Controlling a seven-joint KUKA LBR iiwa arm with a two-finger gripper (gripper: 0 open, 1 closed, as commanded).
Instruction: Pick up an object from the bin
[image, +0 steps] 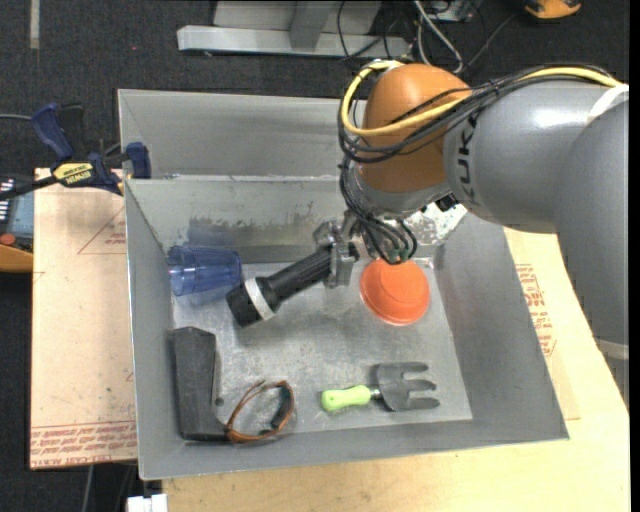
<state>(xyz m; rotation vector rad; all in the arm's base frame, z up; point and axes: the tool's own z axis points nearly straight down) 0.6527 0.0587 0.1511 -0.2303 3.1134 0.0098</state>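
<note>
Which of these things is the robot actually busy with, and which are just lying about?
Job in hand: gripper; black cylinder with a white band, its upper end at the gripper.
Lying about: orange cup, blue cup, green-handled garden fork, black pouch, brown cord.

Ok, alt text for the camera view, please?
The arm's gripper sits at the upper end of a black torch-like cylinder in the grey bin, beside an orange cup. Around them lie a blue cup, black pouch and green-handled fork.

Orange cup (395, 290); blue cup (203, 272); green-handled grey fork (385, 392); black torch (285, 287).
</note>
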